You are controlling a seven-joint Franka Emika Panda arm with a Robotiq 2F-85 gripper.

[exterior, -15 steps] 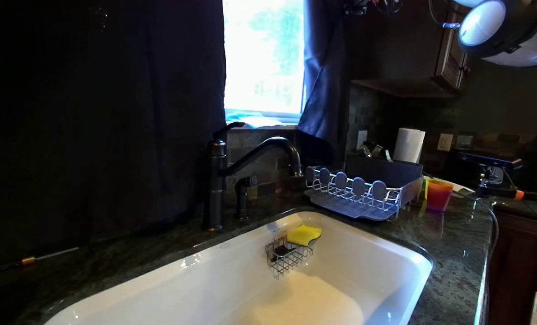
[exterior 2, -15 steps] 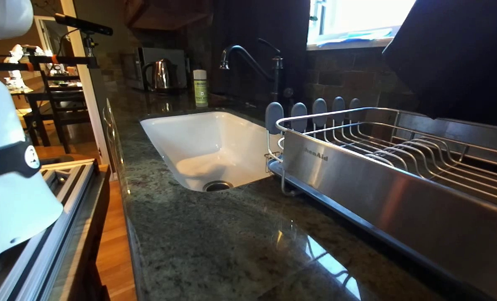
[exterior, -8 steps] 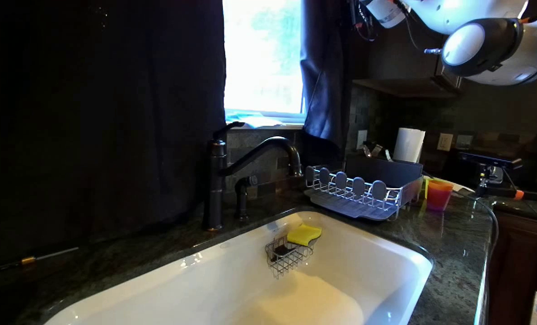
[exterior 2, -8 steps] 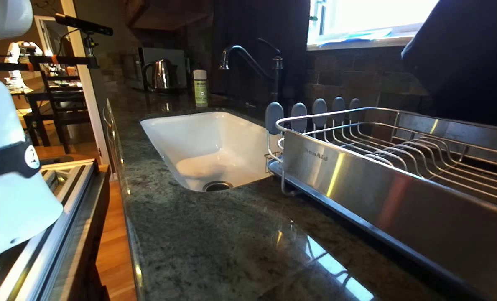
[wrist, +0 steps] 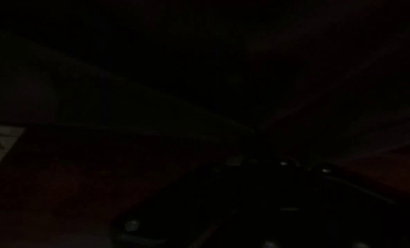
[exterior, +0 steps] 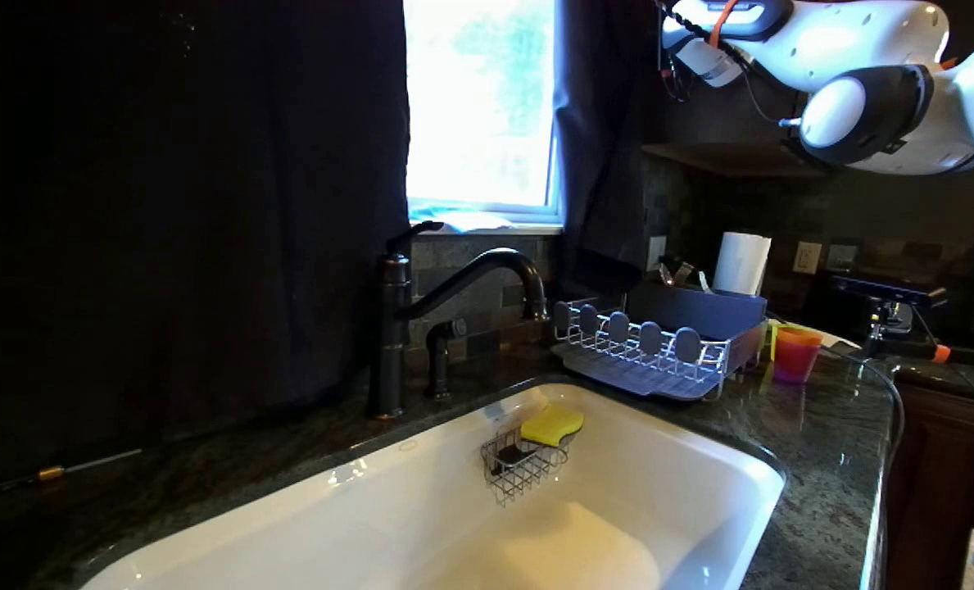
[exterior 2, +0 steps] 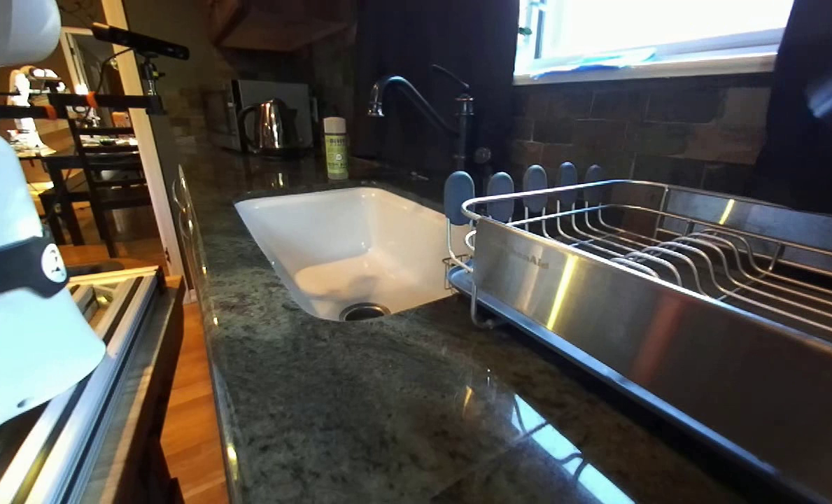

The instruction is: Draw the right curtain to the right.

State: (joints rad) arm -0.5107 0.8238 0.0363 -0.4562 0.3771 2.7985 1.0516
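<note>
Navy-black, the right curtain hangs just right of the window in both exterior views. Only the dim wrist view shows the fingers, pinching its fabric where folds converge.

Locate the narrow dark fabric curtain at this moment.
In both exterior views, the narrow dark fabric curtain hangs just right of the bright rectangular window, near the silver metal dish rack.

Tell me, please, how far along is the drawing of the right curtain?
Done: the right curtain hangs beside the window, whose lower right corner shows. In hand: curtain folds converge at the gripper, seemingly shut on them, though the wrist view is dark. Left: perhaps more pull, as the curtain's edge borders the window, then release.
</note>
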